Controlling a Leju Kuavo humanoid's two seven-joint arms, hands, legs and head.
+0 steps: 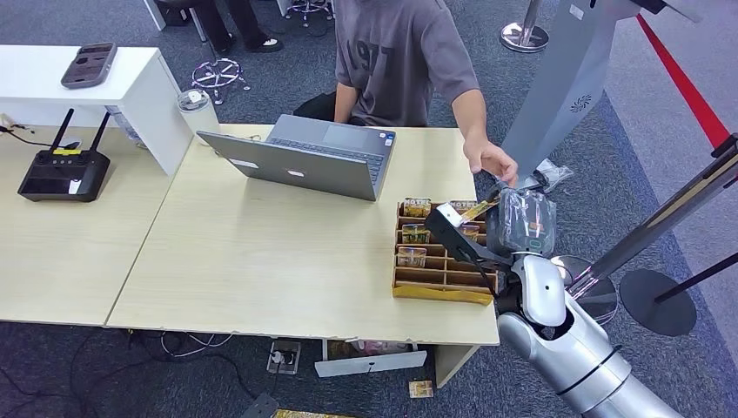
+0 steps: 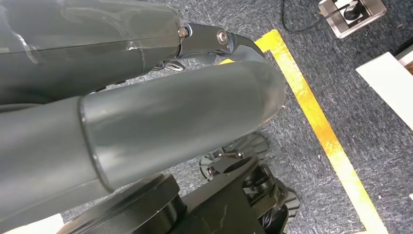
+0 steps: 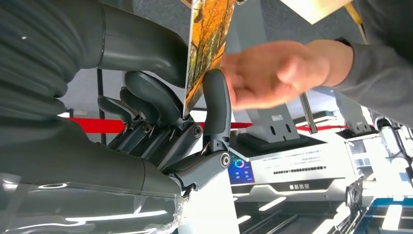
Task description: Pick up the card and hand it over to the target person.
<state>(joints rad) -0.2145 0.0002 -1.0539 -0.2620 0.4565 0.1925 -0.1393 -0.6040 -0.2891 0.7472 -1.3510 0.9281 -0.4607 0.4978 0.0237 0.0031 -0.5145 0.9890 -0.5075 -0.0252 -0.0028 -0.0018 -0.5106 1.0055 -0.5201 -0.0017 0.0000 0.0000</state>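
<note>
My right hand [image 1: 520, 219] is raised just past the table's right edge and pinches a card [image 1: 478, 210] printed with yellow autumn leaves. In the right wrist view the card [image 3: 207, 44] stands between my thumb and a dark finger [image 3: 216, 109] of the right hand [image 3: 165, 117]. A person in a grey T-shirt [image 1: 396, 52] sits behind the table. That person's hand [image 1: 490, 162] reaches down close to the card; in the right wrist view the same hand [image 3: 272, 70] is right beside the card's edge, and contact cannot be told. My left hand [image 2: 146, 122] hangs over the carpet with nothing in it.
A wooden card rack [image 1: 439, 279] with several cards stands on the table's right front. An open grey laptop [image 1: 305, 157] sits mid-table before the person. A black router [image 1: 63, 174] lies on the left table. Stanchion bases [image 1: 657, 300] and a grey kiosk post [image 1: 561, 83] stand at the right.
</note>
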